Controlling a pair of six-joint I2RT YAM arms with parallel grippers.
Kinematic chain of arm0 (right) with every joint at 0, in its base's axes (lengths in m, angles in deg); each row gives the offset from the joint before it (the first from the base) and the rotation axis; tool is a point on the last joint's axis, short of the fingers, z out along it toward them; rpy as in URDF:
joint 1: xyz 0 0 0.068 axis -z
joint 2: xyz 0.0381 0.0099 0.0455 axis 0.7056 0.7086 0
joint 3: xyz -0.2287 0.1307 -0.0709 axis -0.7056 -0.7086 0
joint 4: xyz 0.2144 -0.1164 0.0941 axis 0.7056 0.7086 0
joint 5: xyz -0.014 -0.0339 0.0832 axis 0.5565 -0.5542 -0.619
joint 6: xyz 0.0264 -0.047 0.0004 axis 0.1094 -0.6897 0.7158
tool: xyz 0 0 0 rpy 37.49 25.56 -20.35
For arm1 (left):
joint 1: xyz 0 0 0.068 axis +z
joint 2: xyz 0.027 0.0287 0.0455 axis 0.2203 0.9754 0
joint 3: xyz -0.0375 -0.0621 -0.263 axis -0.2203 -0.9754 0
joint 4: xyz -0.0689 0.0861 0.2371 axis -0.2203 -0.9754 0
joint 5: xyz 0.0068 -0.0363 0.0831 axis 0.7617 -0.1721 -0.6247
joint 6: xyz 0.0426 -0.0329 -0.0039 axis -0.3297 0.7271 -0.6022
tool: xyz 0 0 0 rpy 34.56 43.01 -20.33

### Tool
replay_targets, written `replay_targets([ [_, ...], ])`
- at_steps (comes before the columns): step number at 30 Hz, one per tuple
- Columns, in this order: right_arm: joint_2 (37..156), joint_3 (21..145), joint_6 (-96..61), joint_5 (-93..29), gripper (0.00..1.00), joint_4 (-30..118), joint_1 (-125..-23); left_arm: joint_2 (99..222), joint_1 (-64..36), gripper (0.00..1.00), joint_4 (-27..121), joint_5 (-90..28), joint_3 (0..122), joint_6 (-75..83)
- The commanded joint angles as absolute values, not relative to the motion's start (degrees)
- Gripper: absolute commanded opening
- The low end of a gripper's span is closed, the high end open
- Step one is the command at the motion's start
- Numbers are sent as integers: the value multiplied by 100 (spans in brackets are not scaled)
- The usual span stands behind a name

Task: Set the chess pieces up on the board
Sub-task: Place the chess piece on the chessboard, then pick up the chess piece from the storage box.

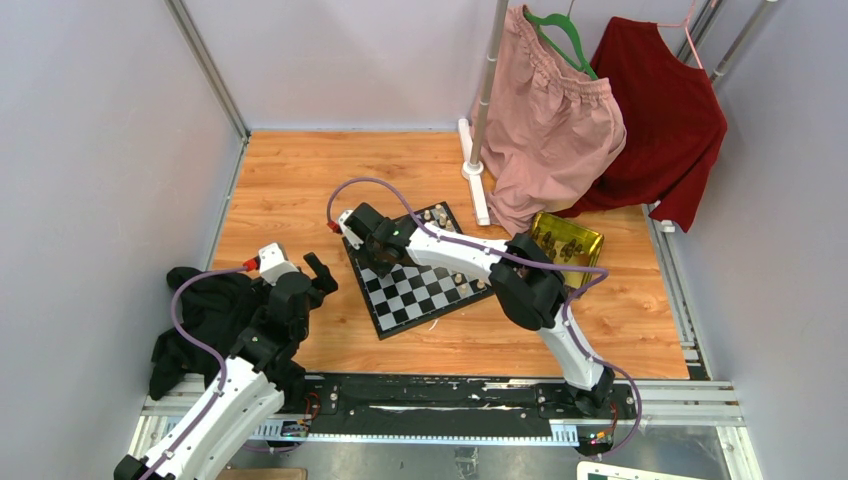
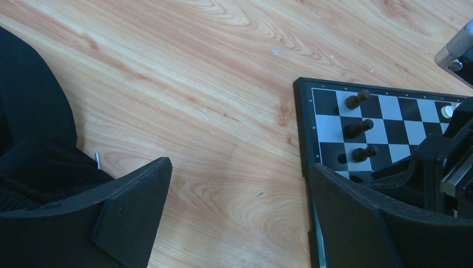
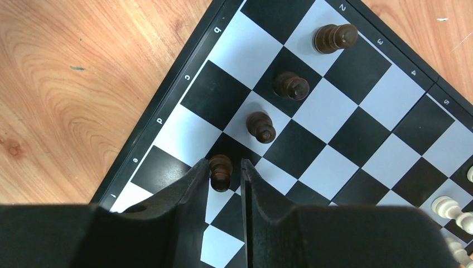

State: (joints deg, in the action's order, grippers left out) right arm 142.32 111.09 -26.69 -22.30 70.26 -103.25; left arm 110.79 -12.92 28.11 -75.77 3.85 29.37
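two robot arms, a left arm (image 1: 225, 400) and a right arm (image 1: 455, 255), on one wooden worktop (image 1: 300, 180). each arm ends in one claw, making two: the left claw (image 2: 239, 173) and the right claw (image 3: 225, 167). one chessboard (image 1: 420, 295). four dark chess pieces (image 3: 290, 85) stand on it in the right wrist view. cream-white pieces (image 3: 446, 206) at its edge are too cropped to count. one gold tray (image 1: 597, 240). two hanging clothes: one pink garment (image 1: 545, 120), one red garment (image 1: 665, 110). one black cloth (image 1: 195, 320).

You can read b, c, d, e on the board's (image 3: 179, 89) left border and 2, 3, 4, 5 on its far border.
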Motion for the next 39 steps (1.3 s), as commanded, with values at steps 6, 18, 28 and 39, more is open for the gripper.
replay_targets([
  [6, 13948, 10922, -2745, -2092, 34, 7060, -10346, 11033, -1329, 100, 2957, -7651, 328, 2912],
  [18, 12511, 9682, -2579, -1755, 38, 6757, -10403, 11052, -1329, 100, 2982, -7640, 328, 2886],
  [28, 10464, 8003, -2258, -283, 51, 6458, -10257, 11137, -1329, 100, 3053, -7545, 329, 2837],
  [39, 8918, 6535, -1351, -102, 54, 6027, -7634, 11366, -1329, 100, 3212, -7426, 328, 2763],
])
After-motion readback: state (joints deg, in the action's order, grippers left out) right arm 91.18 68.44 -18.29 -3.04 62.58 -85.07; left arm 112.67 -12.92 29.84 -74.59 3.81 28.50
